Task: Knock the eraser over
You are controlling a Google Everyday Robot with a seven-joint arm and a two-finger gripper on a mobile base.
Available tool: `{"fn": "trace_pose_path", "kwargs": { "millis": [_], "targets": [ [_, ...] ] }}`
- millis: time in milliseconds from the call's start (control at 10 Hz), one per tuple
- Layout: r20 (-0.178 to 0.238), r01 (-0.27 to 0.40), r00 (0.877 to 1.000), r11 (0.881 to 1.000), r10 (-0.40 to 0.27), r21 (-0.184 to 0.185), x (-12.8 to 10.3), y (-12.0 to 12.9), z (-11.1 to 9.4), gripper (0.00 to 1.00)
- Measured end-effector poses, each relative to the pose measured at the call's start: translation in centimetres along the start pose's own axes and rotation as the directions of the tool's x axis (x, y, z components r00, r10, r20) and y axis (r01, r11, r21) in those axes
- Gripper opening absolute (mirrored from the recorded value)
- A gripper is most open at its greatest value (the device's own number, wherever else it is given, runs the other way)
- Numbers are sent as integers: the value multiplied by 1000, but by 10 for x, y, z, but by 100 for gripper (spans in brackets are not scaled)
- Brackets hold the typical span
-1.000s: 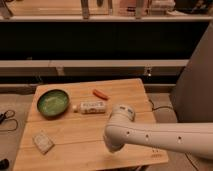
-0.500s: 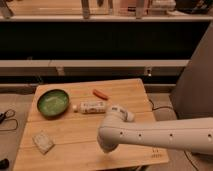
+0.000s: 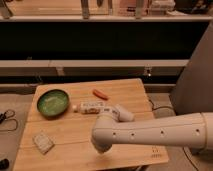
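Observation:
A white oblong object with a printed label lies on its side in the middle of the wooden table, just right of a green bowl. A pale flat block lies near the front left corner. I cannot tell which of the two is the eraser. My white arm reaches in from the right, its end over the table's front. My gripper sits at the end of the long arm section, well in front of the oblong object.
A small orange-red item lies behind the oblong object. A dark low shelf unit runs behind the table. A grey surface stands at the right. Cables lie on the floor to the left.
My gripper has swung to the left over the table's front, and the arm section behind it has crept slightly left toward the oblong object. The objects on the table have not moved.

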Motion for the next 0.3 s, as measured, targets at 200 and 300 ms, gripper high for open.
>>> {"fn": "trace_pose_path", "kwargs": {
  "millis": [200,300],
  "targets": [
    [1,20,1000,1000,-20,2,-4,-5,3,1],
    [6,34,999,999,-34,2,-10,-12,6,1]
  ]
}}
